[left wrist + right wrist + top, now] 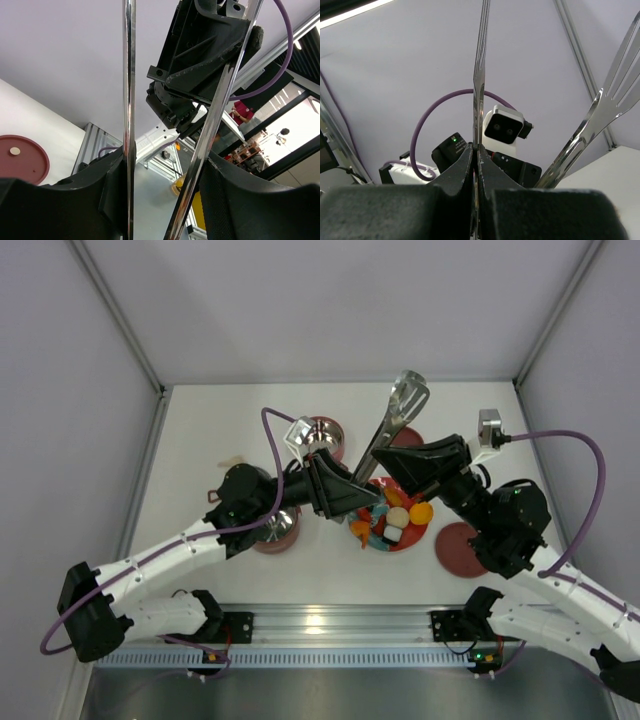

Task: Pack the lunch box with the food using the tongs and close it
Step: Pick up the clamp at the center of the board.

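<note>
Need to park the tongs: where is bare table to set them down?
Bare table lies back left, between the left wall and the rear pot, and front centre, between the near pot and the red plate. The middle is crowded with the raised tongs and food; a maroon lid takes the right.

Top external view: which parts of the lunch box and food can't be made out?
- Near pot: top view, largely under the left arm; contents unclear.
- Far pot: top view, left wrist camera covers its rim.
- Food on the red plate: top view, left fingers overlap some pieces.
- Wrist views: pots out of frame.
</note>
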`<state>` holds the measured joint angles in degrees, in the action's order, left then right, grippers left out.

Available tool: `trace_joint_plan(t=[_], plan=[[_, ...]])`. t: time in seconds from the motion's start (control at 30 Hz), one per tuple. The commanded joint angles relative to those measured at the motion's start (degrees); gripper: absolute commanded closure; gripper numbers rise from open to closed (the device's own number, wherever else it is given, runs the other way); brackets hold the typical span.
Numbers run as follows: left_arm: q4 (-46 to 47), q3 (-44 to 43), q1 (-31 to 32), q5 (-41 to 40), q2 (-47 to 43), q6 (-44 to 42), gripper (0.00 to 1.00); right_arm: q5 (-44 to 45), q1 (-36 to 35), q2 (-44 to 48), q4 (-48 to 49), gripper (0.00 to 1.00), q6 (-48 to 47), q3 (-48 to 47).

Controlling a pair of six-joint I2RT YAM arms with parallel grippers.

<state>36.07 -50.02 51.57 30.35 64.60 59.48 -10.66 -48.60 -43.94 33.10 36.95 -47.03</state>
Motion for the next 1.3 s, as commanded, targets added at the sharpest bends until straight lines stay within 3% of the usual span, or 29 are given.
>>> trace_joint_plan(t=[0.0,0.67,1.0,1.1,1.27], plan=[[2.86,0.63,-0.07,-2.57,-0.79,0.81,0.46,-0.42,-0.97,1.67,4.43,1.00,-1.35,-0.88],[4.00,1.33,-0.07,-3.45,-0.88,0.81,0.41,0.28,-0.97,3.16,5.48,1.00,0.76,1.67],[-0.83,0.63,-0.07,-4.77,-1.84,-2.26,0.58,2.74,-0.97,3.60,1.97,1.00,0.23,1.41],[-3.72,-0.60,-0.07,-4.77,-1.76,-3.58,0.60,3.71,-1.06,4.04,1.18,0.91,0.23,1.59],[-8.56,-1.92,-0.07,-5.82,-2.19,-6.56,0.61,5.64,-0.97,4.65,-3.04,0.61,-0.47,0.45]])
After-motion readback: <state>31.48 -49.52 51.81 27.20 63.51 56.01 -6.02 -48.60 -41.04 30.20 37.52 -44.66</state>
